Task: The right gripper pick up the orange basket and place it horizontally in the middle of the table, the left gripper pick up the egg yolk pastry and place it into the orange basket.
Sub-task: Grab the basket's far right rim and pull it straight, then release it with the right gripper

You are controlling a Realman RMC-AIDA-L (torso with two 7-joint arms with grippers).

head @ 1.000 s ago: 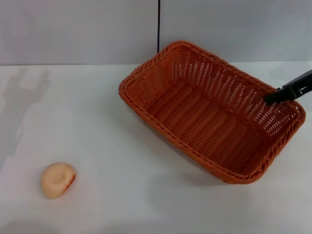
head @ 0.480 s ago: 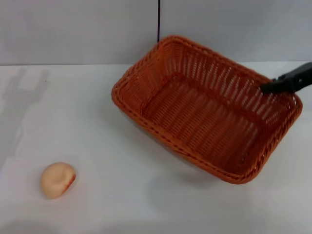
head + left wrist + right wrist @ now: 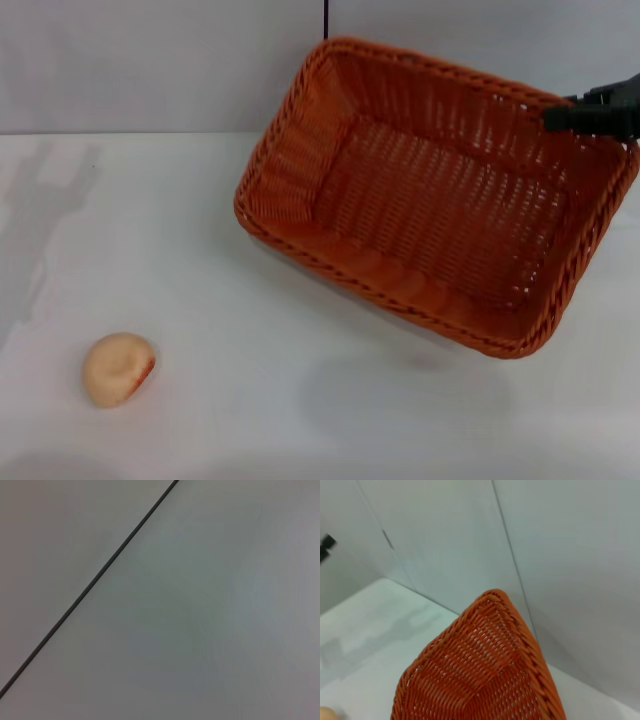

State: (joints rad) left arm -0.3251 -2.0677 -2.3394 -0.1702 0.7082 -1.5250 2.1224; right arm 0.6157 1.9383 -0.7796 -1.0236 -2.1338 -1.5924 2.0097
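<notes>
The orange basket (image 3: 430,200) hangs above the white table (image 3: 250,410) at the right, tilted so its open inside faces the head camera. My right gripper (image 3: 590,115) grips its far right rim, with only a dark tip showing. In the right wrist view the orange basket (image 3: 480,680) fills the lower middle. The egg yolk pastry (image 3: 118,368), pale tan with a reddish patch, lies on the table at the front left, far from the basket. The left gripper is out of view; its wrist view shows only a grey wall.
A grey wall (image 3: 150,60) with a thin dark vertical seam (image 3: 325,20) closes off the back of the table. The basket's shadow (image 3: 400,385) falls on the tabletop below it. A small dark piece (image 3: 326,545) shows at the edge of the right wrist view.
The basket has risen off the table with the right gripper and tipped further up, its far rim moving higher. The pastry has not moved.
</notes>
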